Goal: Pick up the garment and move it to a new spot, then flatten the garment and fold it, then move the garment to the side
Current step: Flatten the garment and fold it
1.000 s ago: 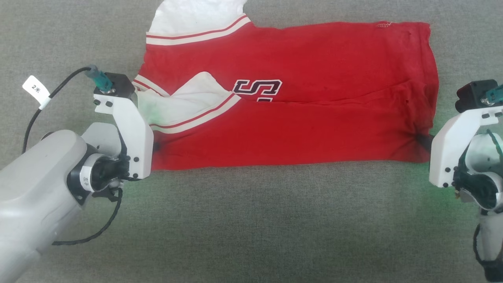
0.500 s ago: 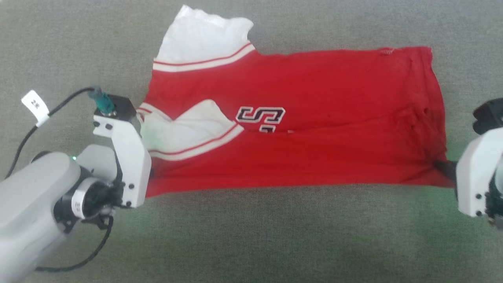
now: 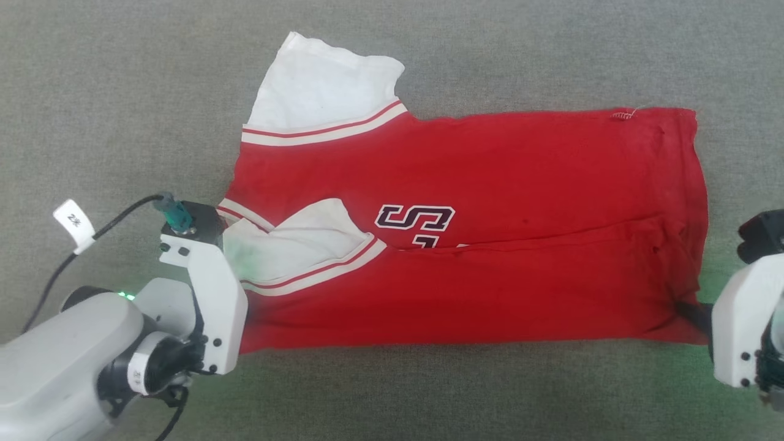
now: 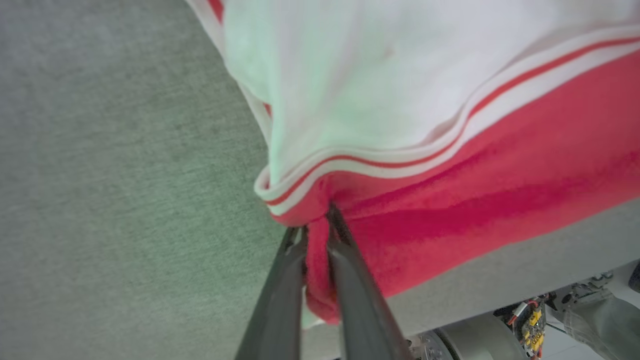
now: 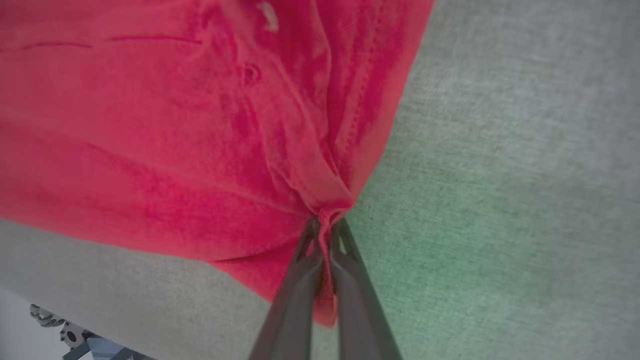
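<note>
The jersey [image 3: 465,245] lies spread across the middle of the grey table cover [image 3: 122,92]. Its shoulders point to the cover's left side and its hem to the right side. The garment's long edge nearest the cover's front has been folded up over the body. The lip of that fold runs straight across the chest and covers all but the top of the black, white-outlined lettering [image 3: 415,218]. One white sleeve [image 3: 324,79] sticks out flat toward the cover's far side, its red-and-white striped trim [image 3: 324,127] showing. The other sleeve [image 3: 300,248] is tucked in on top of the red body and lies slightly rumpled.

The left gripper [image 4: 316,222] is at the front-left corner of the folded jersey. Its two dark fingers are drawn almost together, with a bunched ridge of red fabric pinched between them just under the striped sleeve trim. The cloth puckers where the fingers bite. From the head camera the white wrist bracket [image 3: 211,306] hides these fingers.

The right gripper [image 5: 326,223] is at the front-right corner by the hem. Its fingers are pressed tight on a small gather of red cloth, and creases fan out from the pinch across the stitched hem.

A black cable with a white paper tag [image 3: 73,222] loops over the cover on the left. A faint green glow tints the cover beside each wrist.
</note>
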Robot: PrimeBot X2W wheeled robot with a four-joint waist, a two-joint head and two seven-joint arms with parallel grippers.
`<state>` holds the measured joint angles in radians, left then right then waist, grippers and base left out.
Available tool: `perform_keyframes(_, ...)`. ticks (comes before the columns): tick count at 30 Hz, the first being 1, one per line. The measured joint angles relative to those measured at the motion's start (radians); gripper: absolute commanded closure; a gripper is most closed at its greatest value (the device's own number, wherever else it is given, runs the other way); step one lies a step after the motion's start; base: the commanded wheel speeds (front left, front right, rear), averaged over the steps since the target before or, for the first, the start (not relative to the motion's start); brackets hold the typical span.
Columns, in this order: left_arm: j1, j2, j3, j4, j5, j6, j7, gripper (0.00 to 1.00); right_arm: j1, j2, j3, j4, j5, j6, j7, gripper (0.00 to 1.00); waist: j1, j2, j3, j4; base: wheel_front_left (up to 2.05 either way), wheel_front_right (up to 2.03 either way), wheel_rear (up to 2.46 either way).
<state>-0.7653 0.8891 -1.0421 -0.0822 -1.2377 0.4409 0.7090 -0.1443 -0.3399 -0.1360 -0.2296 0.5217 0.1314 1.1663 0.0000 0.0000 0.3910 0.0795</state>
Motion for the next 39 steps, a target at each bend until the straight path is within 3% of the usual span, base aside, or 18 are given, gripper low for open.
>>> perform_keyframes(2, 0.003, -0.021, 0.0, 0.031, -0.001, -0.011, -0.011, 0.49, -0.01, -0.002, 0.017, 0.034, -0.01, 0.0, -0.038, 1.0, 0.0, 0.0001, 0.005, 0.0, 0.0, 0.0, 0.0)
perform_keyframes(3, 0.003, -0.029, 0.001, 0.044, -0.003, -0.02, -0.013, 0.22, -0.018, 0.001, 0.023, 0.057, -0.009, 0.0, -0.048, 1.0, 0.0, 0.0, 0.006, 0.0, 0.0, 0.0, 0.0)
perform_keyframes(4, 0.003, -0.038, 0.001, 0.056, -0.004, -0.028, -0.017, 0.0, -0.026, -0.001, 0.03, 0.076, -0.011, 0.0, -0.059, 0.78, -0.0001, 0.0, 0.007, 0.0, 0.0, 0.0, 0.0)
perform_keyframes(6, 0.003, -0.055, 0.002, 0.076, -0.007, -0.041, -0.023, 0.0, -0.038, -0.001, 0.041, 0.11, -0.016, 0.0, -0.084, 0.63, 0.0, 0.0001, 0.009, -0.001, 0.0, 0.0, 0.0)
perform_keyframes(7, 0.002, -0.06, 0.002, 0.084, -0.008, -0.043, -0.023, 0.0, -0.046, -0.001, 0.048, 0.121, -0.016, 0.0, -0.093, 0.5, 0.0, 0.0001, 0.009, -0.001, 0.0, 0.0, 0.0)
perform_keyframes(8, 0.0, -0.063, 0.004, 0.091, -0.009, -0.047, -0.024, 0.0, -0.051, 0.0, 0.052, 0.133, -0.016, 0.001, -0.104, 0.0, -0.0001, 0.0001, 0.009, -0.001, 0.0, 0.0, 0.0)
perform_keyframes(13, -0.018, -0.042, 0.005, 0.074, 0.007, -0.049, -0.025, 0.0, -0.066, 0.0, 0.06, 0.132, -0.012, 0.001, -0.138, 0.0, -0.0001, 0.0, 0.001, -0.006, 0.0, 0.0, 0.0)
perform_keyframes(20, -0.084, 0.069, 0.034, -0.027, 0.042, -0.013, 0.023, 0.0, -0.046, 0.009, -0.002, 0.041, -0.009, 0.0, -0.209, 0.0, 0.0, 0.0, -0.02, -0.027, 0.0, 0.0, 0.0)
perform_keyframes(24, -0.133, 0.112, 0.055, -0.041, 0.066, -0.016, 0.033, 0.0, -0.06, 0.041, -0.018, -0.024, -0.013, 0.0, -0.299, 0.0, -0.0001, 0.0, -0.025, -0.058, 0.0, 0.0, 0.0)
perform_keyframes(31, -0.242, 0.091, 0.087, 0.083, 0.122, -0.114, -0.017, 0.0, -0.121, 0.075, 0.034, -0.075, -0.048, -0.001, -0.559, 0.0, 0.0, 0.0, -0.013, -0.135, 0.0, 0.0, 0.0)
perform_keyframes(39, -0.371, 0.026, 0.101, 0.338, 0.198, -0.239, -0.101, 0.0, -0.2, 0.135, 0.107, -0.01, -0.099, -0.001, -0.836, 0.0, -0.0001, 0.0, 0.028, -0.243, 0.0, 0.0, 0.0)
